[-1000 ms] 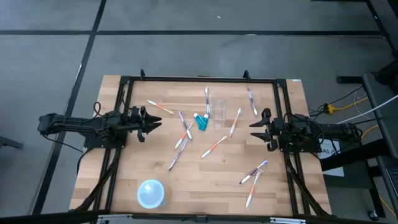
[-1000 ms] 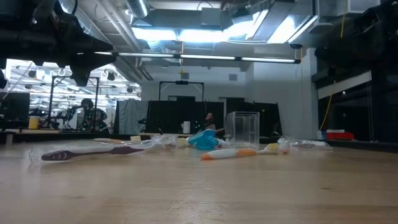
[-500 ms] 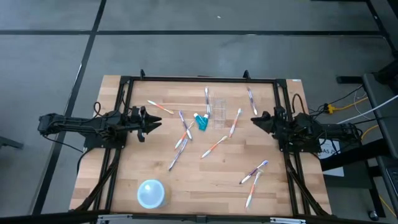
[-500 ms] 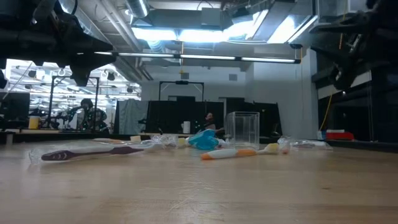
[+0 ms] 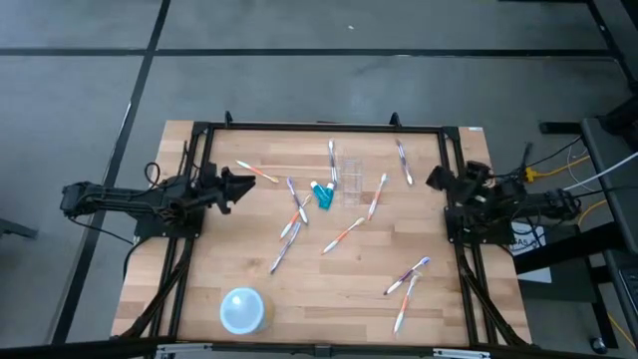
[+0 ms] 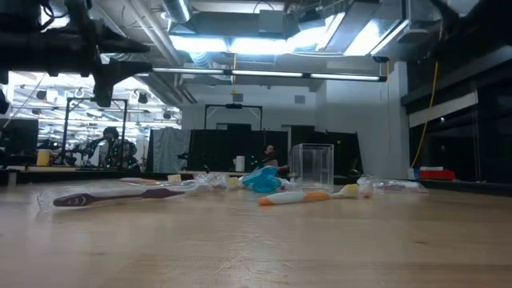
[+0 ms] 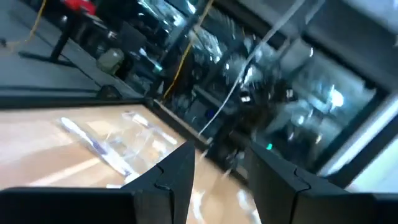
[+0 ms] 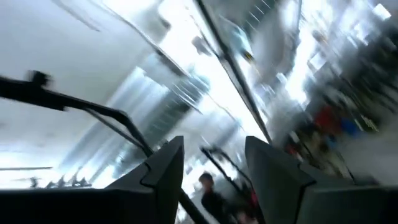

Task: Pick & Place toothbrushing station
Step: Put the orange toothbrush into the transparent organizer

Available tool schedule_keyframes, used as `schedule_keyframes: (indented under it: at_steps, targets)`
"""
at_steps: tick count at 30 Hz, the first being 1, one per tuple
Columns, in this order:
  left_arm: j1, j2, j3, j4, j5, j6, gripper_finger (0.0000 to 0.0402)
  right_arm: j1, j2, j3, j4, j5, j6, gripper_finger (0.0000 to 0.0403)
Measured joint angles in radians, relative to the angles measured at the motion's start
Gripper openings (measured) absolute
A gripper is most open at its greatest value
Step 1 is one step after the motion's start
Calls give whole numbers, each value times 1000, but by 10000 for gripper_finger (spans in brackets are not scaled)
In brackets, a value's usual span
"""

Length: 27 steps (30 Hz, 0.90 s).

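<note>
Nearest the lower edge of the high view sits the pale blue bowl [image 5: 242,309], low and left of centre, with nothing in it. To its right, in the lower right of the table [image 5: 339,284], a small cluster of toothbrushes [image 5: 407,278] lies flat on the wood. Farther up, around mid-frame, more brushes are strewn at all angles, and two teal tubes lie among them just left of the clear cup [image 5: 348,178], which stands upright and looks empty. A few further brushes lie near the upper edge of the table.

The left gripper [image 5: 239,181] hovers at the left side, pointing toward the scatter, its fingers parted with nothing between them, as the left wrist view confirms. The right gripper [image 5: 437,179] sits at the right edge, tilted upward so its camera faces the ceiling; its fingers are partly open and empty.

By the look of things, the task has barely begun: no brush is in the cup, the tubes are untouched, and everything remains to be gathered.
</note>
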Motion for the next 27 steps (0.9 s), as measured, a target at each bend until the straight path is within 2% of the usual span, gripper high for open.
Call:
schedule_keyframes:
  at_steps: [4,7,11,15,17,20,23,27]
  targets:
    - [0,-1,0,224,165,-23,136,31,108,45,185,-13,-178,174]
    - [-1,-1,2,464,277,-22,136,49,221,152,244,-120,-319,174]
    - [0,-1,39,670,306,34,136,63,370,358,247,-298,-539,174]
    - [0,1,112,692,304,139,136,66,481,573,199,-399,-631,174]
    - [0,14,162,689,288,182,136,65,499,691,50,-433,-613,174]
    - [0,44,246,666,290,244,136,65,518,907,-318,-411,-625,174]
    - [0,77,358,576,305,308,136,66,579,1147,-763,-216,-583,174]
    - [-1,115,538,247,262,376,136,66,720,1452,-1428,100,-347,174]
